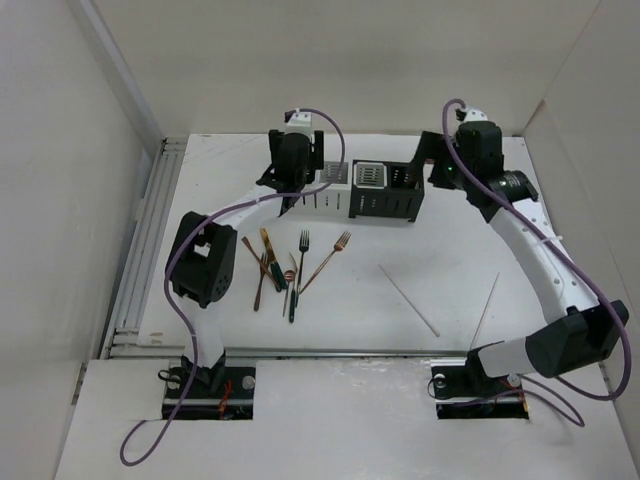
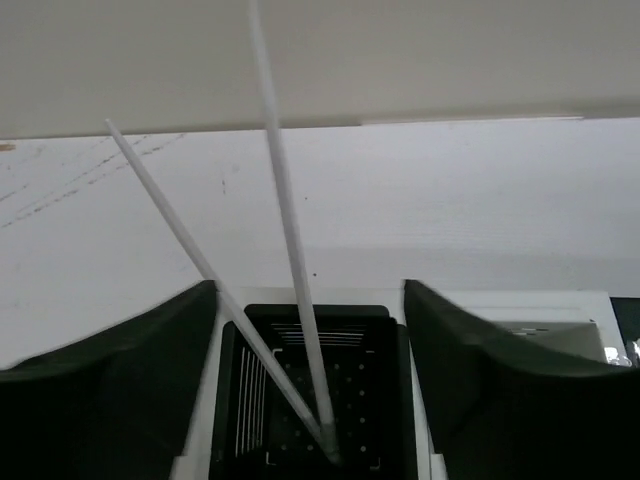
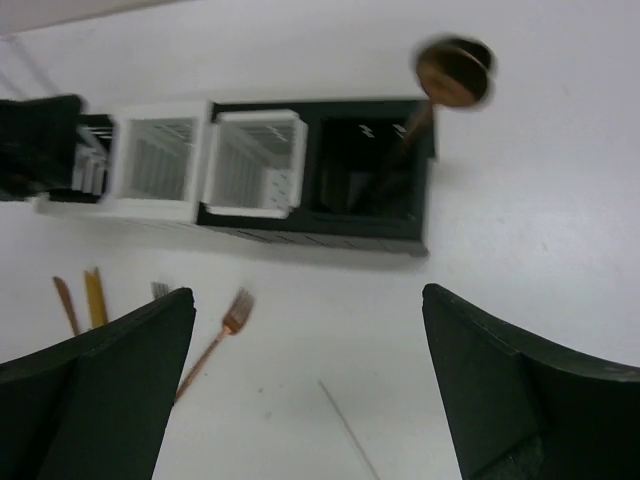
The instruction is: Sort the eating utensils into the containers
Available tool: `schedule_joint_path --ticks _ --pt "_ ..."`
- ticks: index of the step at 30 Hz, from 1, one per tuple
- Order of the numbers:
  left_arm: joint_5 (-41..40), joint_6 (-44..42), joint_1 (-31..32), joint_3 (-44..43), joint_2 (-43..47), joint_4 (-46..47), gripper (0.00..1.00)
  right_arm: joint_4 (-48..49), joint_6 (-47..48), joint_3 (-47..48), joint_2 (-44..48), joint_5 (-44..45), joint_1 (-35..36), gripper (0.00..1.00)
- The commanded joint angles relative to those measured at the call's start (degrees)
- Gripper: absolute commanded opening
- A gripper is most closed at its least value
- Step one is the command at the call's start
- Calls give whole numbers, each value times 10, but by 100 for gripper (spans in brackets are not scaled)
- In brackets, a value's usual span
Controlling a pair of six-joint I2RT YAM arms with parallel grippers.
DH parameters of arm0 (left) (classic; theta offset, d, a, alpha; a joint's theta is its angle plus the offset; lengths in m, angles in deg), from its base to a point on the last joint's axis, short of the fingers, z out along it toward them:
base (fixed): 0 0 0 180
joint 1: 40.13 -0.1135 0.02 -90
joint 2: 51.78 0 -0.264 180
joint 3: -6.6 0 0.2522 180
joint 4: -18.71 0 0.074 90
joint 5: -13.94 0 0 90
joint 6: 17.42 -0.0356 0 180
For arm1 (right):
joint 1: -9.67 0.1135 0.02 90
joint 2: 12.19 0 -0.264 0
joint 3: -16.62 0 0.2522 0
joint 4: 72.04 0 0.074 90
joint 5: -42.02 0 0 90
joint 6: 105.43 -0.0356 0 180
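Now, left tool point(image 2: 309, 286): released, fingers spread wide and holding nothing; it hangs over the left end of the caddies point(image 1: 385, 206).
Standing sticks point(image 2: 291, 262): two white ones, both tilted, lower ends together on the floor of a dark-lined compartment with a white rim, directly below the left tool. The left one passes just beside the left finger; I cannot tell if they touch.
Right tool point(image 3: 308, 294): released, fingers well apart, nothing between them; it hovers near the right end of the row.
Copper spoon point(image 3: 453, 70): stands in the black end compartment on the right, bowl up, leaning towards the outer corner.
Caddies: four in a row near the far side of the table point(image 1: 450, 250); the two white ones seen from the right wrist hold nothing that can be made out.
Loose cluster: gold knife point(image 1: 266, 244), black fork point(image 1: 304, 247), copper fork point(image 1: 331, 257) and a dark green-handled piece point(image 1: 292, 300) lie close together, in front of the row's left half.
Loose sticks: one white stick point(image 1: 408, 298) and a second white stick point(image 1: 485, 308) lie flat on the right side, apart from each other.
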Motion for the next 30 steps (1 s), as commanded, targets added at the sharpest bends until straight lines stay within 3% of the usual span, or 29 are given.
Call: schedule_joint_path --ticks 1,3,4,8,14,20,22,25,30 --pt "12 32 -14 -54 2 -21 77 -165 -73 -11 -6 5 -79 100" --pt "-4 39 -19 -76 -4 -75 90 -218 -101 -37 -6 -5 -127 100" --pt "-4 47 -19 -97 -4 -92 92 -234 -101 -73 -6 -22 -175 100" --pt "-21 76 -29 -155 -17 -182 93 -278 -139 -153 -1 -35 -289 100" --pt "41 153 -54 -230 -41 -303 93 -317 -117 -171 -47 33 -419 100" --pt "54 172 -65 -248 -52 -328 93 -312 -57 -132 -168 28 -436 91" --pt "41 172 -65 -254 -52 -335 93 -317 -56 -137 -187 34 -436 87" --pt "29 165 -71 -259 -52 -341 93 -304 -44 -160 -217 27 -436 73" --pt "5 148 -71 -259 -46 -341 93 -292 -31 -187 -241 19 -436 65"
